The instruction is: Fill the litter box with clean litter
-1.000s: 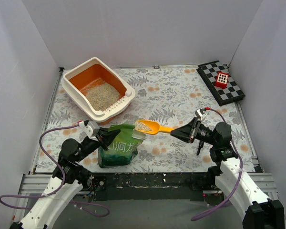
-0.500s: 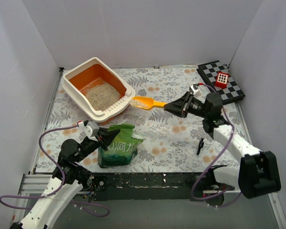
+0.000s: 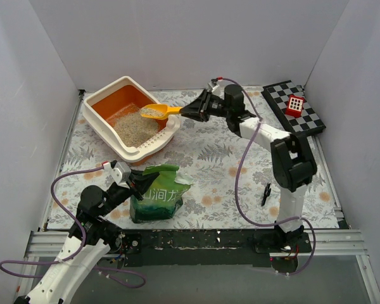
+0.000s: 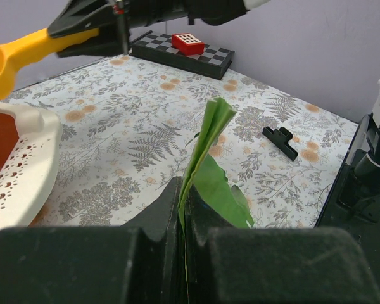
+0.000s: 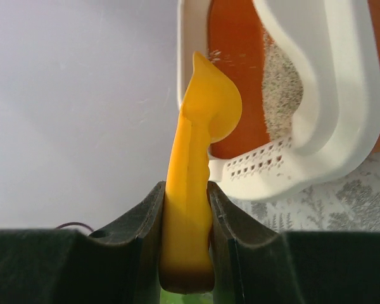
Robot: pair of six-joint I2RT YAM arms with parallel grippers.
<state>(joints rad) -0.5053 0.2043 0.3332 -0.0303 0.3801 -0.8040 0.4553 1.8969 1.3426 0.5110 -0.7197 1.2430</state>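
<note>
Floral table [image 3: 240, 139], litter box [image 5: 329, 126] just beyond right fingers [image 5: 225, 221], scoop [image 5: 196, 126] clamped

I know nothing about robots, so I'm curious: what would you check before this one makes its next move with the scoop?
1. Scoop gripped firmly: ok, the right fingers clamp its handle on both sides.
2. Scoop bowl above the box: ok, it hangs over the orange basin.
3. Scoop loaded: ok, grains show in the bowl in the top view.
4. Room left in the box: ok, the litter covers only part of the floor.
5. Bag steady: ok, it stands upright and the left fingers pinch its top edge.
6. Spills on the table: cannot tell, because the patterned cover would hide grains.
</note>
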